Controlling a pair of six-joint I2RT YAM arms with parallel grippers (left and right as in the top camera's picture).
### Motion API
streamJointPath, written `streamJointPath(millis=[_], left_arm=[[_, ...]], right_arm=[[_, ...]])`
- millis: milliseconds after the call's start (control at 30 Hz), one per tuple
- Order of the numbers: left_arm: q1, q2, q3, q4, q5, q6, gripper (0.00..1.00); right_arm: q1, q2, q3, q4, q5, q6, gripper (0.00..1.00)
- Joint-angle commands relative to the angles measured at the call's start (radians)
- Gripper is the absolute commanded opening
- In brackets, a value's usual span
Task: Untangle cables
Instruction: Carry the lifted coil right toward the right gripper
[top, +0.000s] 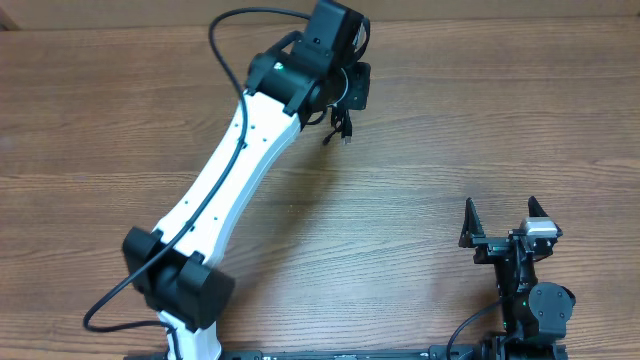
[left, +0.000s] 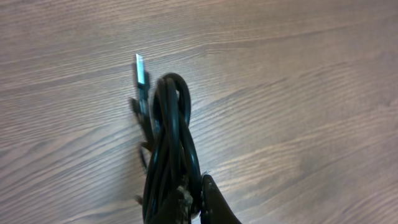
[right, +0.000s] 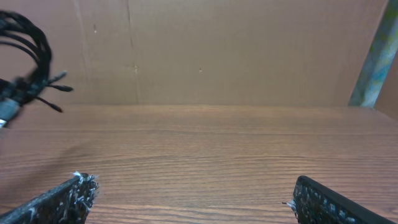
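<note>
The cables (left: 169, 143) are a bundle of thin black cords with a small metal plug sticking out at the top. My left gripper (left: 196, 202) is shut on the bundle and holds it above the wooden table. In the overhead view the bundle (top: 341, 122) hangs below my left gripper (top: 345, 90) at the far middle of the table. The bundle also shows at the left edge of the right wrist view (right: 28, 62), lifted off the table. My right gripper (top: 500, 215) is open and empty near the front right; its fingers (right: 189, 199) are spread wide over bare wood.
The wooden table (top: 450, 130) shows in all views. A brown wall (right: 217, 50) stands at the far edge. The left arm's white link (top: 225, 180) stretches diagonally across the left half of the table.
</note>
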Motion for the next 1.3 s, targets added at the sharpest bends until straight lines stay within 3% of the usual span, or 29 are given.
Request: streamJointPath(millis=[0, 233, 467, 567, 767, 967, 1100, 1267], left_arm=[[-0.004, -0.048, 0.008, -0.050, -0.006, 0.120, 0.04], [-0.005, -0.060, 0.008, -0.143, 0.014, 0.247, 0.04], [-0.006, -0.060, 0.008, -0.175, 0.203, 0.413, 0.04], [-0.006, -0.060, 0.008, -0.199, 0.367, 0.494, 0.04], [-0.006, -0.060, 0.008, -0.220, 0.599, 0.519, 0.04], [-0.006, -0.059, 0.008, -0.226, 0.680, 0.554, 0.04], [-0.007, -0.059, 0.008, -0.293, 0.687, 0.657, 0.04], [-0.007, -0.059, 0.008, -0.356, 0.714, 0.755, 0.04]], right_arm=[[0.005, -0.009, -0.010, 0.003, 0.002, -0.001, 1.00], [0.005, -0.009, -0.010, 0.003, 0.002, -0.001, 1.00], [0.005, -0.009, -0.010, 0.003, 0.002, -0.001, 1.00], [0.005, -0.009, -0.010, 0.003, 0.002, -0.001, 1.00], [0.005, -0.009, -0.010, 0.003, 0.002, -0.001, 1.00], [0.005, -0.009, -0.010, 0.005, 0.002, -0.001, 1.00], [0.005, -0.009, -0.010, 0.008, -0.048, 0.003, 1.00], [0.005, -0.009, -0.010, 0.029, -0.240, 0.322, 1.00]])
